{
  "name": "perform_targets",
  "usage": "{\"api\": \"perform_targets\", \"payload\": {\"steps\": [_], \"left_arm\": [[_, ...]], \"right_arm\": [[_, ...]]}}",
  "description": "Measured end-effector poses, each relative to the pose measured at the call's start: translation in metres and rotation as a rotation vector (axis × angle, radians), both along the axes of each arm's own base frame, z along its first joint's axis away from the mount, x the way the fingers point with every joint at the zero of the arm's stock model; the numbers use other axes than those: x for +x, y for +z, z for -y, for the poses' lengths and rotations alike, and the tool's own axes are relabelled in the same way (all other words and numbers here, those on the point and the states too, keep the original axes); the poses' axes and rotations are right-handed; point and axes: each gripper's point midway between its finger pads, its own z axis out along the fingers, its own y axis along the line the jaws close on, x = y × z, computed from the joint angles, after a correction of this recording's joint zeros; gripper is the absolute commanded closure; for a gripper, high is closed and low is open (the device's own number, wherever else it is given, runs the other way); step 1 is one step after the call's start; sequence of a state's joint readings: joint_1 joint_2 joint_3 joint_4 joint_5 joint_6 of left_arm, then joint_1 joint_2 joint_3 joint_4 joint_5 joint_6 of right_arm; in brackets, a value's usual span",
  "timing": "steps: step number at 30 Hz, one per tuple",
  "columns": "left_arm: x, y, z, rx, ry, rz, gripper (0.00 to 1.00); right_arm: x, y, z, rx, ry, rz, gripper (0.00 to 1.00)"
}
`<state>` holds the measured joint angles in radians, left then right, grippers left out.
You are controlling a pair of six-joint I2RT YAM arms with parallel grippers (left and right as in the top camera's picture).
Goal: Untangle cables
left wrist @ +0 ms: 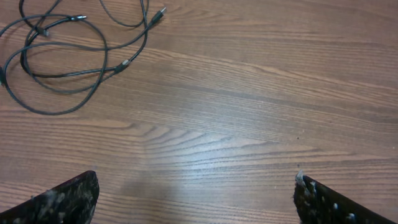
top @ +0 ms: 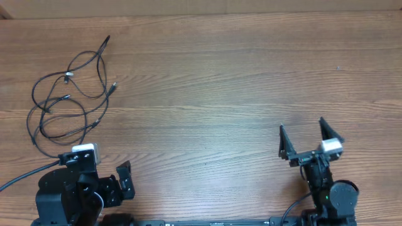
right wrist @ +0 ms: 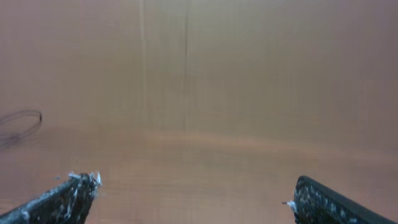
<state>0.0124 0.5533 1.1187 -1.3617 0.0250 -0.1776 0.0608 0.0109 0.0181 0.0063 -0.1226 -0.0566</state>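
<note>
— Reaching for the cables [top: 65,98] from here looks risky to me. They lie in loose loops near the far left corner of the counter [top: 226,75], and some of them cross each other.

— How do the arms stand now?

— The left end effector [top: 127,179] and the right end effector [top: 302,125] are both at the front edge. Both have the jaws wide apart and hold nothing.

— So what could go wrong?

— First, the cables are thin and flat on the wood. The jaws may close on two at a crossing, and then a pull would tighten the tangle instead of opening it.

— And second?

— One loop comes very close to the left arm [top: 69,188]. If this arm swings out, I think it may catch that loop and drag the whole bundle.

— Can the right side help?

— It is well apart from them. In its wrist view I see only a faint blurred loop at the left. If only one arm pulls, nothing holds the rest, so all may slide toward the left edge.
</note>
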Motion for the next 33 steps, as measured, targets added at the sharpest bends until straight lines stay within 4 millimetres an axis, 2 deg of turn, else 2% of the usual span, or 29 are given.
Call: {"api": "perform_targets", "payload": {"steps": [2,3,33], "left_arm": [[0.0,0.0,0.0,0.0,0.0,0.0,0.0],[0.0,0.0,0.0,0.0,0.0,0.0,0.01],[0.0,0.0,0.0,0.0,0.0,0.0,0.0]], "right_arm": [[0.001,-0.019,0.0,-0.005,-0.002,-0.077,0.0],[0.001,-0.022,0.0,-0.005,-0.002,-0.088,0.0],[0.001,-0.022,0.002,-0.005,-0.009,-0.088,0.0]]}}
